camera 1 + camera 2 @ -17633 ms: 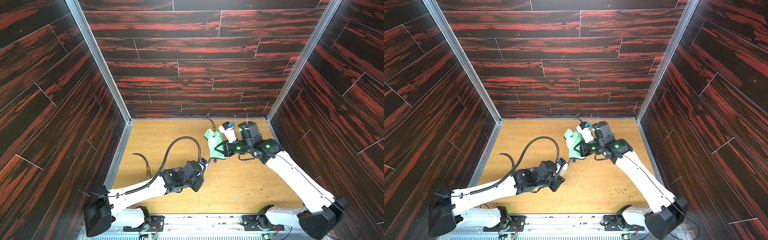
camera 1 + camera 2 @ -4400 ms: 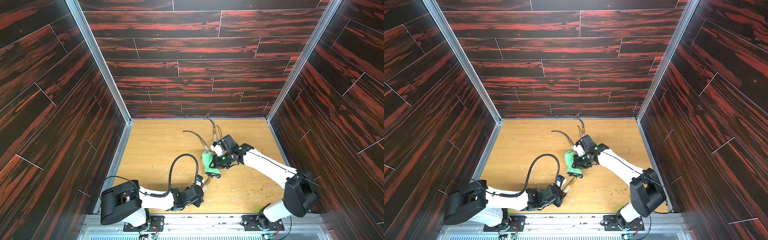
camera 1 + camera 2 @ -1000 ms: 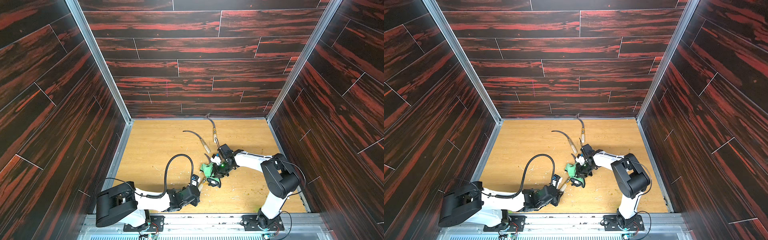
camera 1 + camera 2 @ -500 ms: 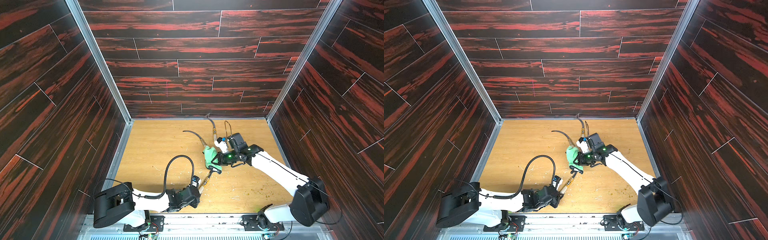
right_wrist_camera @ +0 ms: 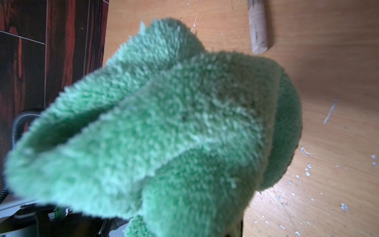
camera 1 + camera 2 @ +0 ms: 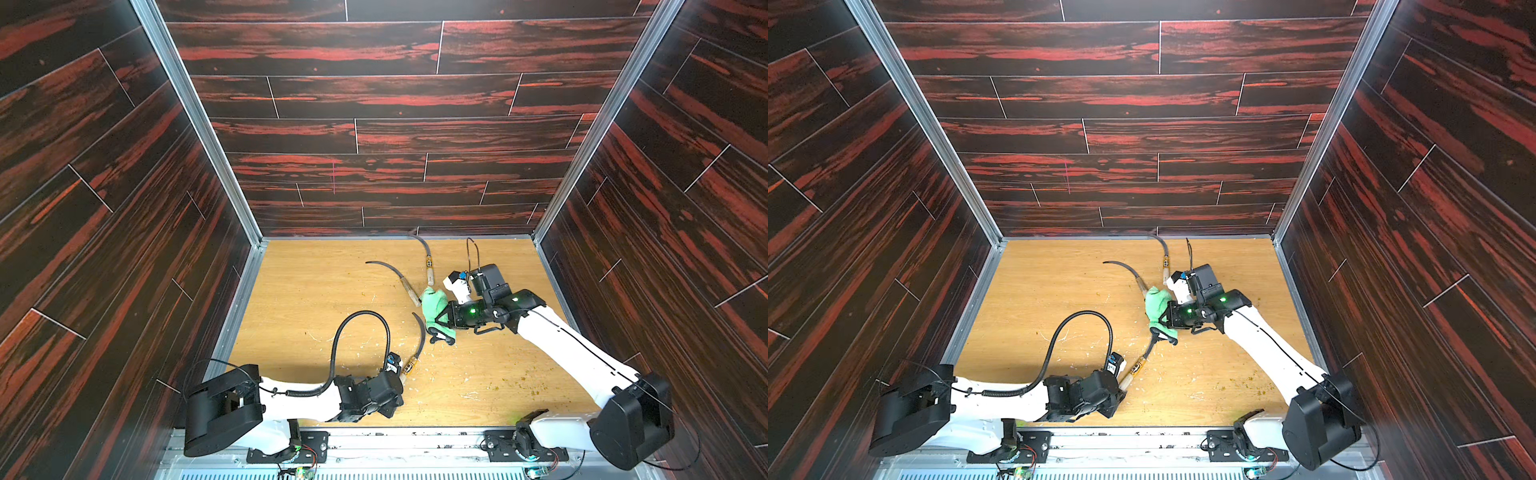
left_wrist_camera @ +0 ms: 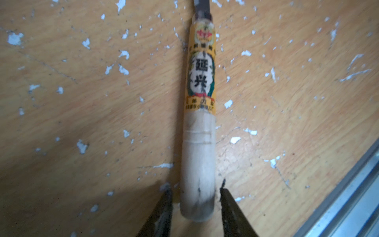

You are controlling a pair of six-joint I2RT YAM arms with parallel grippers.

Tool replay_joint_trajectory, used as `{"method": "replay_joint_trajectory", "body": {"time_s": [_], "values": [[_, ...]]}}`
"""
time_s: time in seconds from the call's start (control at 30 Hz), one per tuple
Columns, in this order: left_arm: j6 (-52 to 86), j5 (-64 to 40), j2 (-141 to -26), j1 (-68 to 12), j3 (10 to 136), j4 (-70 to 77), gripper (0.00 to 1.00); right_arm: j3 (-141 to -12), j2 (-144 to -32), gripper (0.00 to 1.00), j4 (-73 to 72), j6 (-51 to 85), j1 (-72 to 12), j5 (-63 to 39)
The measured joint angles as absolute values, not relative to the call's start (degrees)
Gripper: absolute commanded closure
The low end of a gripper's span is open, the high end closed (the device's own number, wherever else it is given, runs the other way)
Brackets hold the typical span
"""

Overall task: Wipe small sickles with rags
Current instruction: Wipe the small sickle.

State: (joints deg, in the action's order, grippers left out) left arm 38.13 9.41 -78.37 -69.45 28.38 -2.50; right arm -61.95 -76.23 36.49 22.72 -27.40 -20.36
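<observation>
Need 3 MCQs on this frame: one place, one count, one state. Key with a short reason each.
1. The rag is: A flat on the floor; B in the right gripper; C hung on the wall.
2. Sickles in view: A two; B three; C five.
3. The left gripper jaws stand: A clamped on a blade; B clamped on cloth; C apart beside a handle.
Key: 1 B, the green cloth is bunched in its shut jaws; 2 B, one lies near the front and two farther back; 3 C, the left wrist view shows a gap on each side of the handle.
</observation>
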Motion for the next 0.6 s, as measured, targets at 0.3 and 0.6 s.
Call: {"method": "replay_joint_trajectory", "body": {"time_s": [0.3,0.6], "values": [[35.9,11.5,-83.4,-69.4,38.2,-10.5,0.53,-58.7,-73.6,1.0,36.6,21.8,-24.4,-20.8],[32.3,11.0,-92.4,-66.3,44.3,-11.0,0.57,-56.3,-72.0,1.0,36.9,20.8,-22.9,-21.7]]}}
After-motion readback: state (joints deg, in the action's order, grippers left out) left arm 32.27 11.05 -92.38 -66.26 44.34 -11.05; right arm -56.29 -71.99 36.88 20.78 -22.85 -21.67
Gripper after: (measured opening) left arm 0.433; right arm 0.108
